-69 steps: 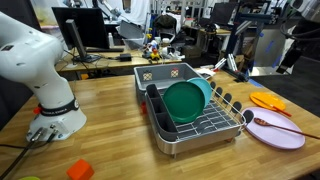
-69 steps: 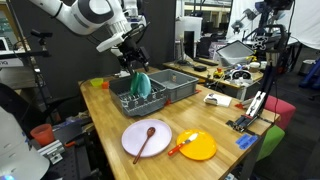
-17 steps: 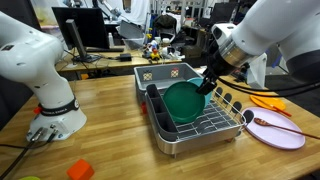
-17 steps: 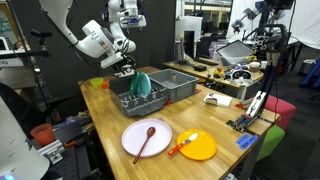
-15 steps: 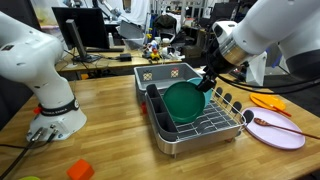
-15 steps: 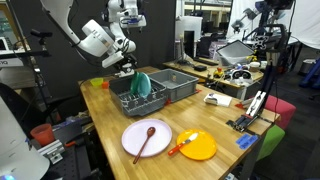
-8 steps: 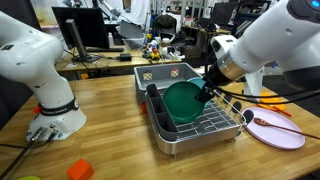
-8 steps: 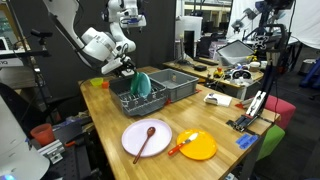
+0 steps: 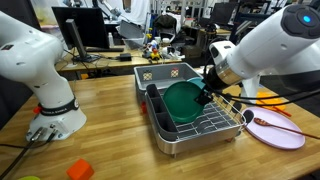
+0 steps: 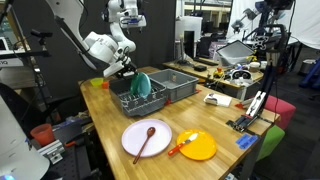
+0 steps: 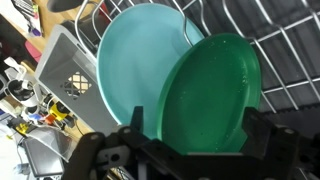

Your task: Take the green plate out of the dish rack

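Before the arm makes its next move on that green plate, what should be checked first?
1. Gripper open: ok, the jaws are spread wide in the wrist view.
2. Green plate standing on edge in the dish rack: ok.
3. Jaws on either side of the green plate's rim: cannot tell, depth is unclear.
4. Teal plate out of the grasp: cannot tell, it stands right behind the green one and overlaps it.
5. Pink plate apart from the rack: ok.
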Robot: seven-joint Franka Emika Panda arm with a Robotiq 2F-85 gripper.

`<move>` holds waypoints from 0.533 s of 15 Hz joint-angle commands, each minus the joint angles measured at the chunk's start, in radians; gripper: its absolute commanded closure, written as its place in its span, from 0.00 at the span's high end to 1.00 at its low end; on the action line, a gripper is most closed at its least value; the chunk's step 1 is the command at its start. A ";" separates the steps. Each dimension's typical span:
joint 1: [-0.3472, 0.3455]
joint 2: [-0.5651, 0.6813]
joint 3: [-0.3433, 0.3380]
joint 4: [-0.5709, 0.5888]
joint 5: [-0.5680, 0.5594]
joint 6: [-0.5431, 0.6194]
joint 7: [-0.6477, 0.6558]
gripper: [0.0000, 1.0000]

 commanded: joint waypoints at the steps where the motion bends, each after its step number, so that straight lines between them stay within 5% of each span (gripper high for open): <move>1: 0.010 0.025 -0.006 0.021 -0.057 -0.015 0.045 1.00; 2: 0.011 0.029 -0.005 0.022 -0.061 -0.017 0.054 0.96; 3: 0.012 0.033 -0.005 0.025 -0.066 -0.020 0.061 0.74; 5: 0.018 0.035 -0.004 0.031 -0.082 -0.028 0.070 0.70; 8: 0.021 0.032 -0.003 0.036 -0.098 -0.030 0.084 0.47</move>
